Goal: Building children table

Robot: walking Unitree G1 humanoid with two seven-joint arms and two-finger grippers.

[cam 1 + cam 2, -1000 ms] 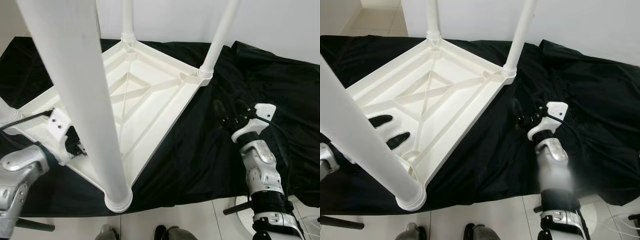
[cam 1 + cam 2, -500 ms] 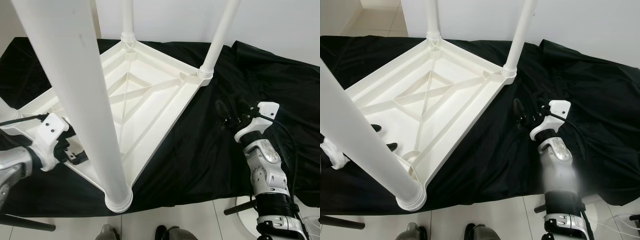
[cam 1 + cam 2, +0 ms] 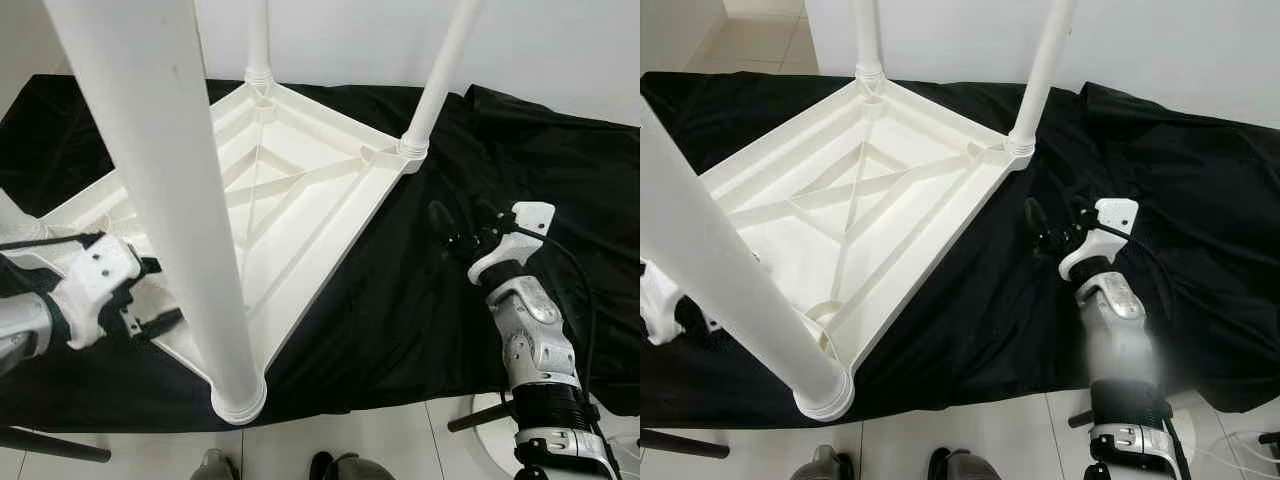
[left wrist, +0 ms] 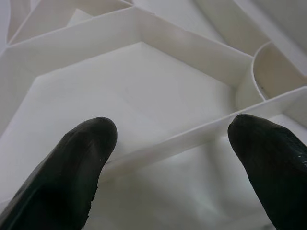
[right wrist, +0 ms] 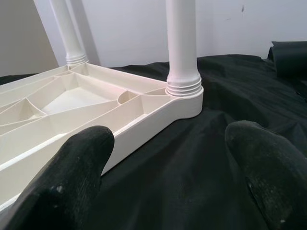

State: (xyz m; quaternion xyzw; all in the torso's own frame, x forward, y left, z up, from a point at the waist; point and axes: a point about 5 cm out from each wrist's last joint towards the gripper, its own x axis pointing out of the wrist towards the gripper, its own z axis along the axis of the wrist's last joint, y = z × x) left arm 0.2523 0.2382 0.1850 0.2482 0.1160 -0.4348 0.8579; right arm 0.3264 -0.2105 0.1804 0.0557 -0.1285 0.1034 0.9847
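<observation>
The white plastic table [image 3: 300,190] lay upside down on a black cloth [image 3: 420,300], its ribbed underside facing up. Legs stood upright in its corner sockets: a near leg [image 3: 170,200] rose close to the head camera, a far leg [image 3: 258,40] stood at the back corner, and a right leg [image 3: 440,70] stood at the corner nearest the right arm. The left end effector [image 3: 150,322] was at the table's near-left edge, open; in the left wrist view its fingers [image 4: 72,167] were spread above a rib of the underside. The right end effector [image 3: 455,225] hovered over the cloth, just beside the table's right edge, also open; in the right wrist view its fingers [image 5: 72,172] framed the right leg's threaded socket [image 5: 183,86]. Pale floor [image 3: 400,440] showed below the cloth.
</observation>
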